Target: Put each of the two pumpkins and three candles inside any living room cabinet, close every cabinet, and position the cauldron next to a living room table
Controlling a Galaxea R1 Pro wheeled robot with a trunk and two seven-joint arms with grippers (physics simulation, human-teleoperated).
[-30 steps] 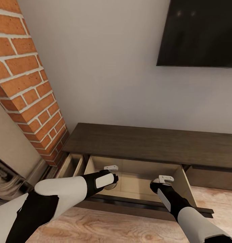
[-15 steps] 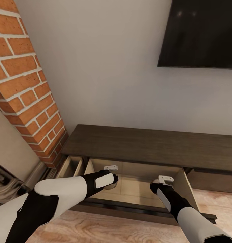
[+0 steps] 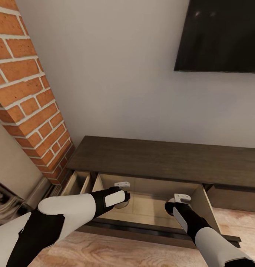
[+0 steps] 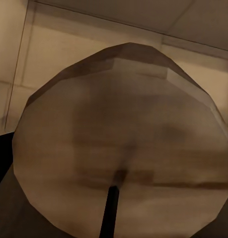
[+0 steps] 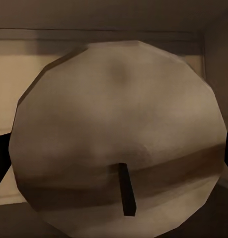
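Hovering over the open cabinet (image 3: 149, 159) drawer, my left claw (image 3: 122, 193) grips one candle (image 4: 121, 144), my right claw (image 3: 179, 202) another candle (image 5: 118, 134); pale drawer floor lies directly beneath both.

Both arms reach down into the wide open drawer (image 3: 149, 207) of the cabinet (image 3: 168, 159), and there's bare pale floor between them. The left gripper (image 3: 122, 193) hangs near the drawer's 10 o'clock corner, the right gripper (image 3: 179, 200) sits near the side wall at 3 o'clock. The cabinet top overhangs the back. A brick fireplace (image 3: 27, 96) crowds the 9 o'clock side.

Each wrist cam is blocked by a candle (image 4: 118, 148) (image 5: 118, 144).
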